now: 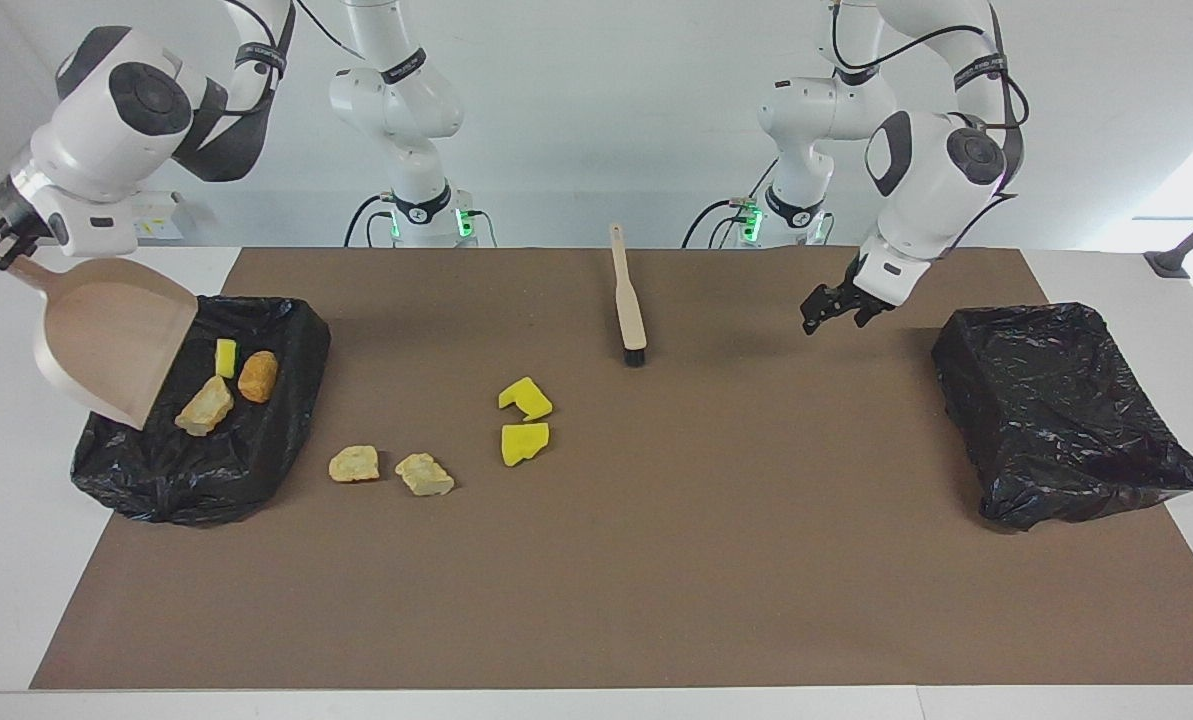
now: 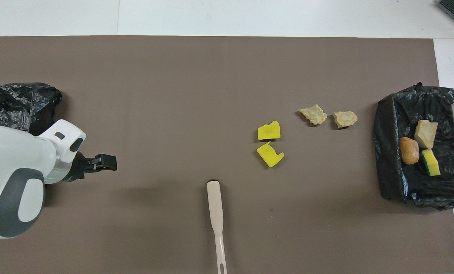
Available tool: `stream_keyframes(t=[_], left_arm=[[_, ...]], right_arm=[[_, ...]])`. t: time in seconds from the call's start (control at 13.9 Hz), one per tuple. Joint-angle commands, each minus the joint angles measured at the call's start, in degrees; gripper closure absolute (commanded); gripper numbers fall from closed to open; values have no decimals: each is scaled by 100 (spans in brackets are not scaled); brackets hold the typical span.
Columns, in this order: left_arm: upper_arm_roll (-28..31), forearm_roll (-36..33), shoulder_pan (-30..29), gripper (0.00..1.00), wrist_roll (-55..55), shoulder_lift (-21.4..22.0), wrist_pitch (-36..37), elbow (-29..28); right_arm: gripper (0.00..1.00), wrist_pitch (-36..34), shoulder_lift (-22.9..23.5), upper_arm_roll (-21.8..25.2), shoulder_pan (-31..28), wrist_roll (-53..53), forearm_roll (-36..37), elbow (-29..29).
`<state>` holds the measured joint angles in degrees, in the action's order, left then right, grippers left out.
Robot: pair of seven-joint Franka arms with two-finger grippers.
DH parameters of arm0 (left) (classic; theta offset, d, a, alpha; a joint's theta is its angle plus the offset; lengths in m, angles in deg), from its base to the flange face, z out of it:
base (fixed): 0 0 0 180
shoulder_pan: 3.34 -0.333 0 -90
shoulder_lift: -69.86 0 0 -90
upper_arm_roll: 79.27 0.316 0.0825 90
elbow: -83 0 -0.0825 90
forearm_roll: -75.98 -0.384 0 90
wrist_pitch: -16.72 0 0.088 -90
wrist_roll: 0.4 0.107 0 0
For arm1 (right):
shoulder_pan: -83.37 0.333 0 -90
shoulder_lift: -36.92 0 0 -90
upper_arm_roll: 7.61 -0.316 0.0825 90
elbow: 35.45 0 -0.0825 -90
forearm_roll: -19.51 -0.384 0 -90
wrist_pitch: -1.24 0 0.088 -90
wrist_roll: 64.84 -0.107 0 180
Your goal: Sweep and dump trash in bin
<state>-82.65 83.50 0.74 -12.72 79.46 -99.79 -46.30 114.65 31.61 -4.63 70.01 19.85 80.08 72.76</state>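
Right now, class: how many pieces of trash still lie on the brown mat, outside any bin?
4: two yellow sponge pieces mid-mat, two tan chunks nearer the bin holding three scraps. None appear hidden.

Flat brown mat: matt, finely grained, paper-like. Both bins at its ends wear crinkled black plastic liners, one toward the right arm's end and one toward the left arm's end, glossy with creases. Beige scoop-shaped dustpan: smooth, matt plastic. Long beige brush: smooth handle, dark bristles. Bright yellow sponge pieces on the mat: porous foam, matt. Pale tan chunks near them: rough, crumbly. White arm shells: glossy plastic.
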Motion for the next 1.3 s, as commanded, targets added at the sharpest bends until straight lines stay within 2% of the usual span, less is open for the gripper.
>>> stream_keyframes(t=[0.0, 0.14, 0.36, 0.65, 0.94, 1.22], left_arm=[[-66, -303, -354, 0, 388, -19, 383, 491], [-66, -312, -539, 0, 634, -125, 935, 1105], [-66, -312, -627, 0, 740, -169, 1481, 1695], [-31, -312, -636, 0, 749, -134, 2299, 2355], [75, -330, -636, 0, 749, -125, 2976, 3076], [66, -558, -618, 0, 749, -90, 3065, 3227]], right_arm=[[100, -159, -181, -52, -62, 180, -104, -63], [100, -266, -181, -60, -10, 171, -963, -72], [100, -616, -181, -262, 70, 49, -1895, -72], [100, -1153, -207, -306, 368, -907, -3074, -55], [100, -1365, -207, -315, 562, -2093, -3787, -46], [100, -1365, -41, -377, 833, -3709, -4323, -72]])
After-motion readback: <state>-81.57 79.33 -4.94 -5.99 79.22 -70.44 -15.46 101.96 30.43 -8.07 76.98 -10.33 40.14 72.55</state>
